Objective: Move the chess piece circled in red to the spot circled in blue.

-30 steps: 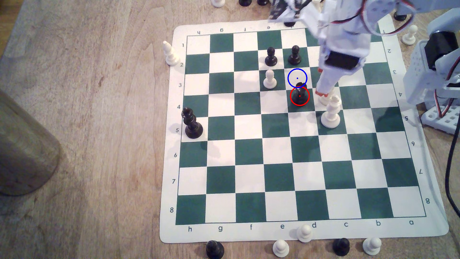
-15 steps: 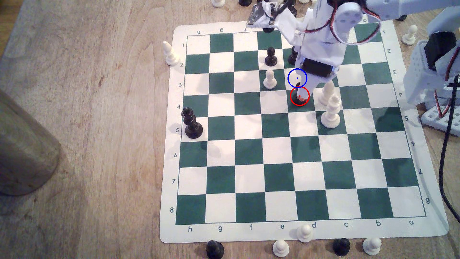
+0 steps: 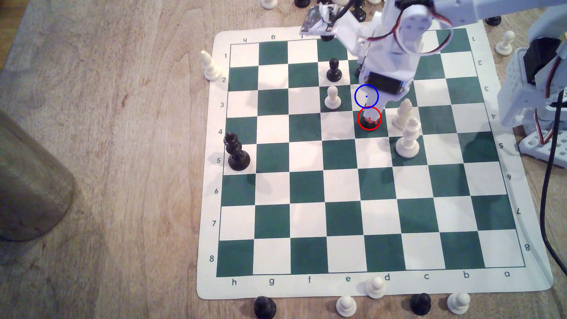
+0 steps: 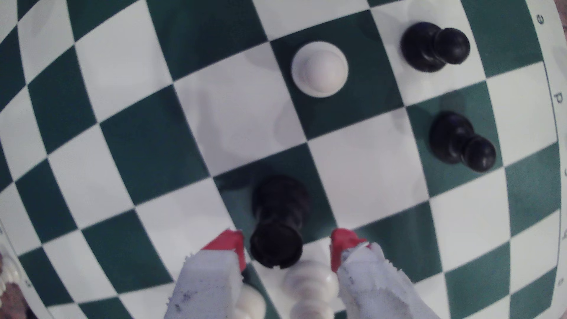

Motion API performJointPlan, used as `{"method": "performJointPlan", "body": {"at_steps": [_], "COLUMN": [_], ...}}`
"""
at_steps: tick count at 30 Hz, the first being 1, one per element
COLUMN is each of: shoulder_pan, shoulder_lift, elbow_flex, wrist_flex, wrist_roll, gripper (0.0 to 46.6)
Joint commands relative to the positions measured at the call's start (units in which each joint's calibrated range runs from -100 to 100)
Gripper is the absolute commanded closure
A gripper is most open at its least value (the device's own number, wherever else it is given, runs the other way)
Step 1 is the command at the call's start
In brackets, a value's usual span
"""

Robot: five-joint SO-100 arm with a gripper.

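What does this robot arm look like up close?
The arm is white plastic, with a black block set into it and red, black and white cables looping beside it. Its tool has two pale, ragged-edged fingers ending in red tips.

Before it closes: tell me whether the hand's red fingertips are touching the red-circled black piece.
Cannot tell. In the wrist view the hand straddles the chess piece: one red fingertip stands plainly apart, the other sits at its edge, too blurred to judge.

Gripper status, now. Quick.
Gripper: open, red-tipped fingers on either side of the top of the circled black chess piece, a gap visible on one side at least; not clamped yet.
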Motion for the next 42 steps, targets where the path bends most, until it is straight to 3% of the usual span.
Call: {"method": "performJointPlan", "body": {"at_steps": [1, 6, 32, 35, 40, 42], "shoulder_pan": [0.1, 0.0, -1.9, -1.9, -1.9, -2.0], "shoulder_lift": [0.6, 2.2, 2.8, 2.8, 2.5, 2.5], "elbow_flex": [-4.6, -4.6, -5.1, -4.9, -4.5, -4.5], "wrist_flex": [-1.3, -1.9, -4.1, -4.2, -4.9, -4.9], "wrist_roll": [-0.4, -0.5, -2.2, -2.2, -2.5, -2.6], "gripper": [32.0, 34.1, 35.9, 37.6, 45.6, 46.4]}}
